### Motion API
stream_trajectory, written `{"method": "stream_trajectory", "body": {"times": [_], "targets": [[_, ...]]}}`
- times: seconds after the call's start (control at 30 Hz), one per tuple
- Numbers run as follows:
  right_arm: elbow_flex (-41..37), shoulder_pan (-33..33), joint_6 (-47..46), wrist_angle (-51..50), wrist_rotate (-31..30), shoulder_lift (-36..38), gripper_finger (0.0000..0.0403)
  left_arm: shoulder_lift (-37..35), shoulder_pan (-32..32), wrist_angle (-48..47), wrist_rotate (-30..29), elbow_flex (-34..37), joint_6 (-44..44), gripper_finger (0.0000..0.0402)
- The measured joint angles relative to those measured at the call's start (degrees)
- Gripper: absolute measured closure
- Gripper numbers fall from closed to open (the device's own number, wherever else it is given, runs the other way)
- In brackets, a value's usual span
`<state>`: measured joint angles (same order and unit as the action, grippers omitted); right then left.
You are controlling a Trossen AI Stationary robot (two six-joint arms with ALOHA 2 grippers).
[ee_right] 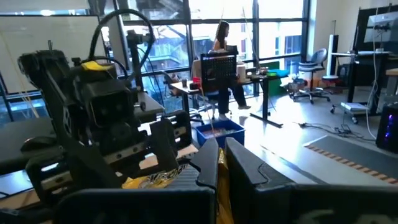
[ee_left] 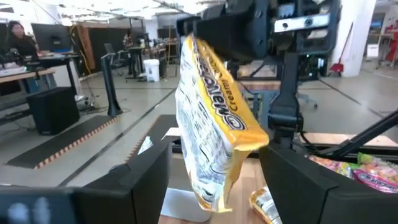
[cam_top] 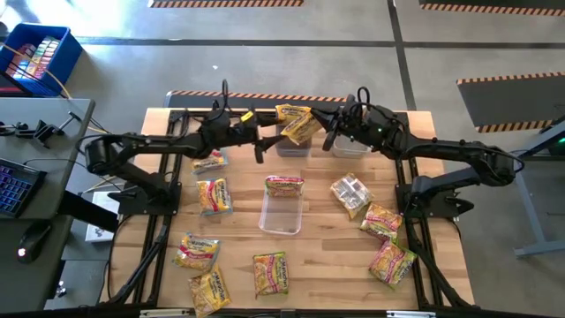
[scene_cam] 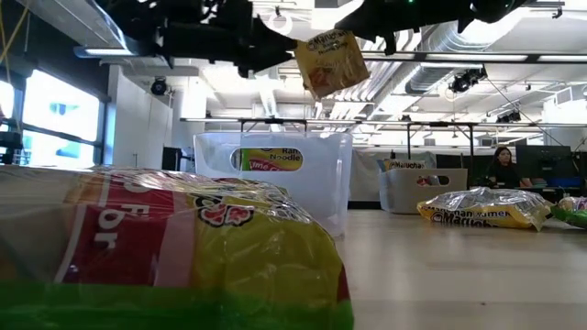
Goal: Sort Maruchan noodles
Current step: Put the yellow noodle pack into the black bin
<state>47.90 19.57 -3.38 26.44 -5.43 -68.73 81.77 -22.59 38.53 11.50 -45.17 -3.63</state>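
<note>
1. Wooden table [cam_top: 327,265] under me, grey floor around it, and an open workshop with desks beyond, where a person [scene_cam: 503,170] sits far off
2. My two arms meet above the far middle of the table, grippers facing each other
3. My right gripper [ee_right: 219,165] is clamped on the edge of a yellow packet [cam_top: 298,124], fingers pressed together on the plastic
4. That packet hangs in the air, tilted, well above the table, over the two far bins
5. My left gripper [ee_left: 214,180] is spread wide with nothing in its grasp; its fingers [ee_left: 143,180] stand one on each side of the hanging packet, and I cannot tell whether they touch it
6. Two clear bins sit at the far edge just below my grippers, the left bin [cam_top: 293,147] and the right bin [cam_top: 351,147] side by side
7. A third clear bin, the middle bin [cam_top: 282,216], stands in the centre, with one red and yellow packet, the binned packet [cam_top: 284,185], at its far end
8. Loose packets lie on the wood: four yellow ones on the left [cam_top: 214,196], one near the front middle [cam_top: 271,272], a silvery packet [cam_top: 351,194] right of the middle bin, and two red and green ones [cam_top: 391,261] nearer the front right
9. None of the loose packets touches either gripper
</note>
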Motion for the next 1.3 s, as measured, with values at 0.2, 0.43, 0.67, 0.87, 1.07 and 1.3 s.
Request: {"method": "stream_trajectory", "body": {"times": [0.2,0.43,0.67,0.87,1.07,1.3], "targets": [[0.00,-0.03,0.85,1.07,0.02,0.00,0.0403,3.49,0.00,-1.19,1.34,-3.85,-0.71,0.0175],[0.00,-0.02,1.30,1.31,0.01,0.00,0.0403,3.77,-0.68,-1.43,1.23,-4.59,-2.06,0.0237],[0.00,0.00,1.92,1.94,-0.04,0.00,0.0403,3.46,-4.02,-1.53,0.05,-4.59,-1.48,0.0363],[0.00,2.20,1.94,1.85,0.26,0.00,0.0402,1.51,-7.51,-1.73,1.67,-4.59,-1.53,0.0392],[0.07,6.45,1.91,1.22,4.22,-1.59,0.0402,0.95,-10.46,-1.88,3.66,-4.59,-2.09,0.0401],[0.07,10.87,2.42,-0.21,9.84,-7.01,0.0397,1.10,-12.79,-2.13,3.98,-4.76,-2.01,0.0401]]}}
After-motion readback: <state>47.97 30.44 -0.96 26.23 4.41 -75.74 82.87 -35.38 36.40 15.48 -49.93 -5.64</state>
